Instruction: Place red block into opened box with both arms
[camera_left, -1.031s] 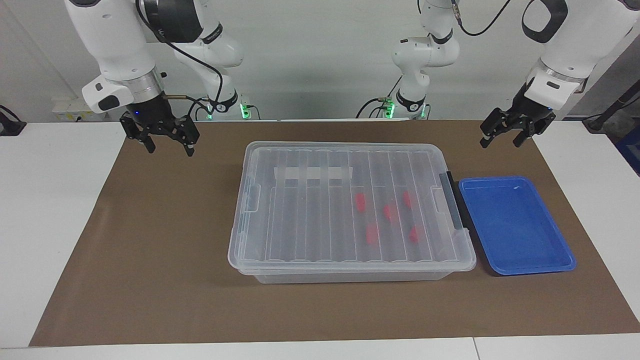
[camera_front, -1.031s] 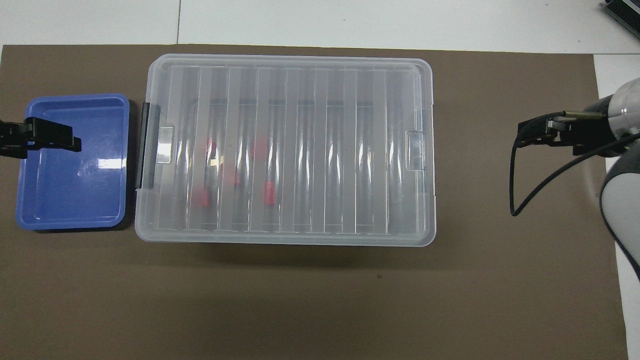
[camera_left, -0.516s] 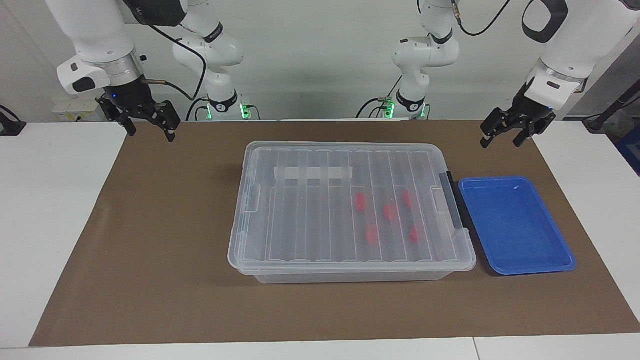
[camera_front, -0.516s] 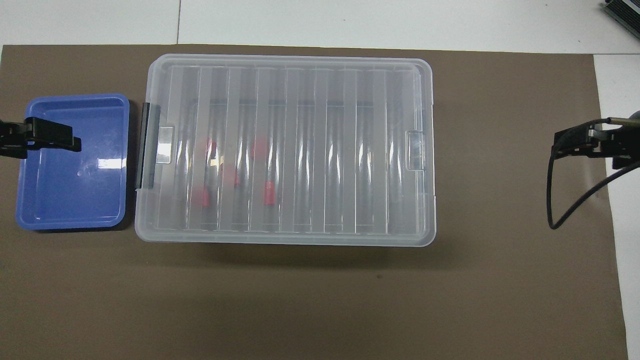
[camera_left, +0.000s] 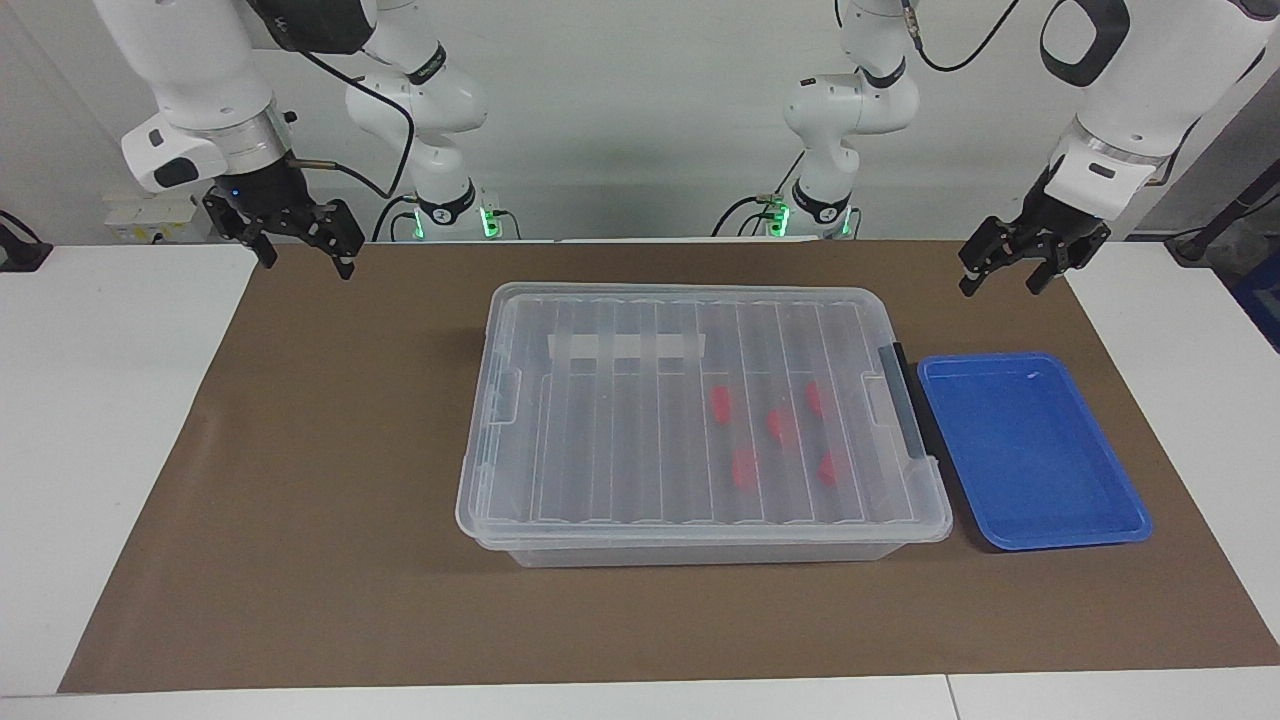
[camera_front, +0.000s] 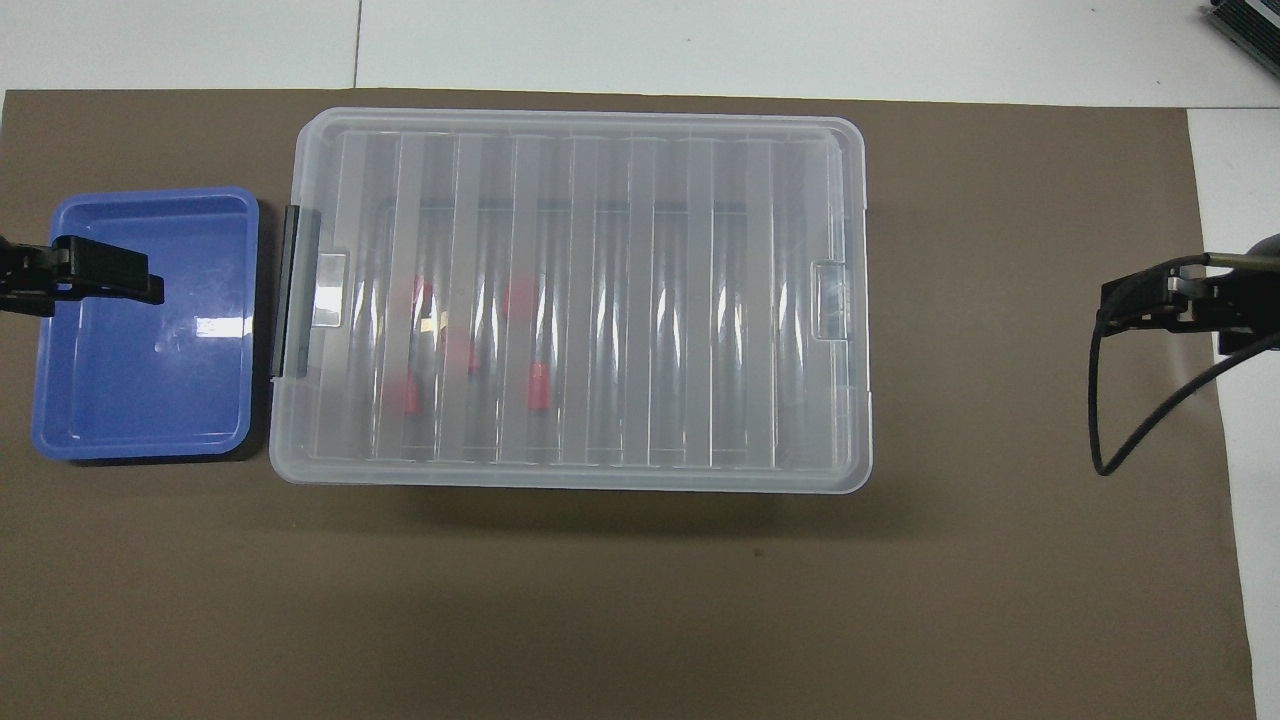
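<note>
You see the box (camera_left: 700, 420) sitting mid-table on the brown mat (camera_left: 300, 500), its ribbed clear lid (camera_left: 640, 430) on and closed, white tape strip (camera_left: 627, 347) toward the robots' edge, black clip (camera_left: 905, 400) at the end toward the left arm.

Five red blocks (camera_left: 776, 424) lie inside the box, seen through the lid, all in the half toward the left arm's end; they sit apart from each other. No block lies outside the box.

The blue tray (camera_left: 1030, 450) sits just beside the box's clip end, bare inside.

Left gripper (camera_left: 1010, 270): up in the air over the mat's corner at the left arm's end, fingers spread, nothing between them. In the overhead view its tip overlaps the tray's outer edge.

Right gripper (camera_left: 305, 255): up in the air over the mat's edge at the right arm's end, well apart from the box, fingers spread, nothing held.

You have neither gripper touching the box or lid.
</note>
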